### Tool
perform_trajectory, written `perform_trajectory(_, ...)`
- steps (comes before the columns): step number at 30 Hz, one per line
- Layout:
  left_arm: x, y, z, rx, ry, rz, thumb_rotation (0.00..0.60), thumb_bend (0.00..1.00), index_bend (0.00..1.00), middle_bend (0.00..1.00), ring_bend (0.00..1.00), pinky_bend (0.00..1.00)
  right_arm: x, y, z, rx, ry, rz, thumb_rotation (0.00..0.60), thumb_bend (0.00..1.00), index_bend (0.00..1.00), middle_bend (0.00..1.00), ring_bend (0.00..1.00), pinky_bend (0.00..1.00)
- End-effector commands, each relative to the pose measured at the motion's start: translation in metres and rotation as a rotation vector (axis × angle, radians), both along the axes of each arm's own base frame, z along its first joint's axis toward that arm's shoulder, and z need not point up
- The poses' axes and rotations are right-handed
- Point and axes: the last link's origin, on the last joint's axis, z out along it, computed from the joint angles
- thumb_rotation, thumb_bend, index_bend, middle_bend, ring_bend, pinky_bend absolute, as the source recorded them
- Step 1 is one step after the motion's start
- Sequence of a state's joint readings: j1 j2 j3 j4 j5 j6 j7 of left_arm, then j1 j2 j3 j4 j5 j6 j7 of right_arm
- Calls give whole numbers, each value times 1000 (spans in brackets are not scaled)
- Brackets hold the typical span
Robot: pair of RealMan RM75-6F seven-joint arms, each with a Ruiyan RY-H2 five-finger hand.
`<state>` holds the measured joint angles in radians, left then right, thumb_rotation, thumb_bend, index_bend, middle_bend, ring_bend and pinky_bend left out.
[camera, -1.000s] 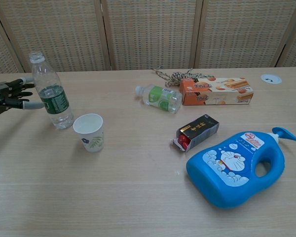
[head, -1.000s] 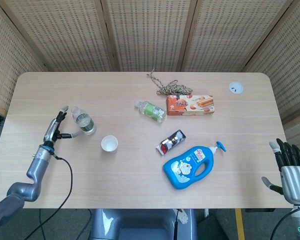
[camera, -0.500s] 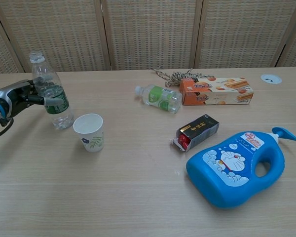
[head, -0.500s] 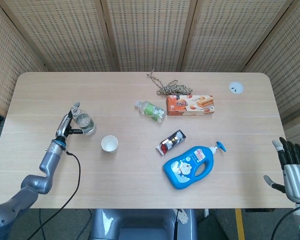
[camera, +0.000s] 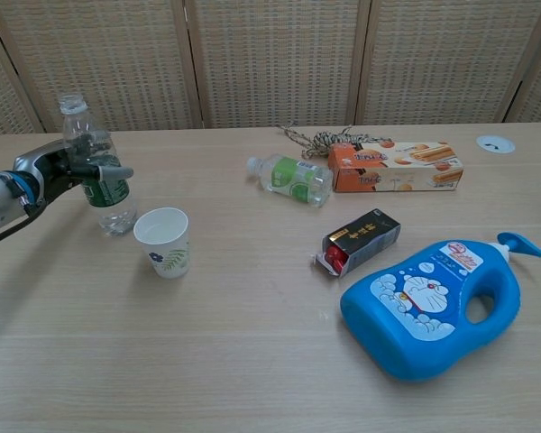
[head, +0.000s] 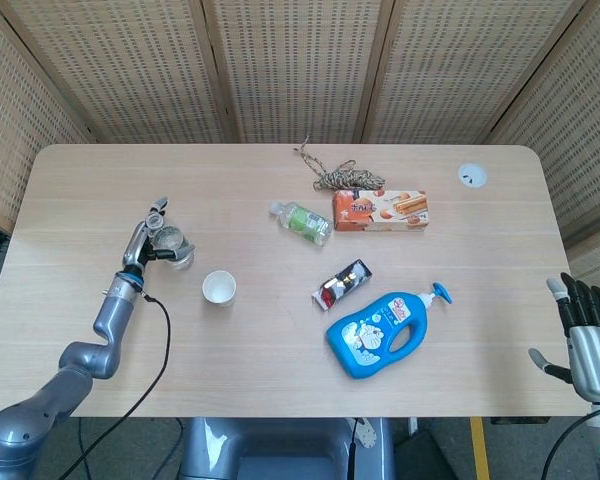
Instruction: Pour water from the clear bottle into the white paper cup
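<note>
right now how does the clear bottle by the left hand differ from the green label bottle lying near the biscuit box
The clear bottle stands upright with the left hand around it; the green-label bottle lies on its side, untouched. The clear bottle has a dark green label and a whitish cap; the other has a light green label and a white cap. Both are clear plastic.

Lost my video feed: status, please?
Left hand around upright clear plastic bottle. Right hand open, off table edge. White paper cup beside bottle, path clear.
</note>
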<state>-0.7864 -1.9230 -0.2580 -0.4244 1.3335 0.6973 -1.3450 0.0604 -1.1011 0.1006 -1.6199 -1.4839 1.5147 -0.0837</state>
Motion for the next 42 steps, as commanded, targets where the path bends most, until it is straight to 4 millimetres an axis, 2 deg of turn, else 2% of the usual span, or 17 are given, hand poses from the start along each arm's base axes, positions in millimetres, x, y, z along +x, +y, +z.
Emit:
perform_trajectory(1, 1, 1, -1, 11, -8, 6, 600, 270, 35, 9, 0, 0, -1, 0, 0, 0, 0, -2, 600, 0, 0, 0, 0, 0)
perform_trajectory(4, 2, 1, -1, 32, -19, 10, 600, 403, 219, 141, 33, 42, -1, -1, 0, 1, -1, -2, 600, 0, 0, 0, 0, 0)
perform_trajectory(6, 2, 1, 0, 42, -29, 16, 600, 485, 363, 266, 118, 119, -1, -1, 0, 2, -1, -2, 600, 0, 0, 0, 0, 0)
perform_trajectory(9, 2, 2, 0, 48, -49, 23, 600, 552, 510, 398, 224, 234, -1, 0, -1, 2, 0, -1, 600, 0, 0, 0, 0, 0)
perform_trajectory(12, 0, 1, 2, 46, -58, 27, 600, 601, 591, 470, 283, 309, -1, 0, -1, 5, 1, -1, 600, 0, 0, 0, 0, 0)
perform_trajectory(19, -4, 0, 10, 57, -80, 17, 600, 618, 599, 516, 318, 376, -1, 0, -1, 7, 0, 1, 600, 0, 0, 0, 0, 0)
perform_trajectory(25, -9, 0, 31, 37, 27, -76, 600, 611, 605, 538, 335, 395, 0, 2, -1, 8, -4, 5, 600, 0, 0, 0, 0, 0)
perform_trajectory(28, -14, 0, 47, -9, 149, -144, 600, 612, 609, 546, 338, 395, 1, 3, -1, 9, -5, 8, 600, 0, 0, 0, 0, 0)
perform_trajectory(31, -30, -7, 83, -53, 387, -252, 600, 613, 611, 549, 339, 395, 3, 5, -1, 12, -8, 20, 600, 0, 0, 0, 0, 0)
perform_trajectory(34, -36, -17, 102, -100, 521, -310, 600, 614, 612, 550, 340, 395, 5, 7, -1, 13, -12, 29, 600, 0, 0, 0, 0, 0)
perform_trajectory(38, -39, -27, 116, -127, 691, -362, 600, 614, 612, 550, 340, 395, 6, 8, 1, 11, -14, 35, 600, 0, 0, 0, 0, 0)
perform_trajectory(42, -36, -37, 118, -169, 820, -404, 600, 614, 623, 550, 340, 395, 6, 10, 4, -1, -19, 38, 600, 0, 0, 0, 0, 0)
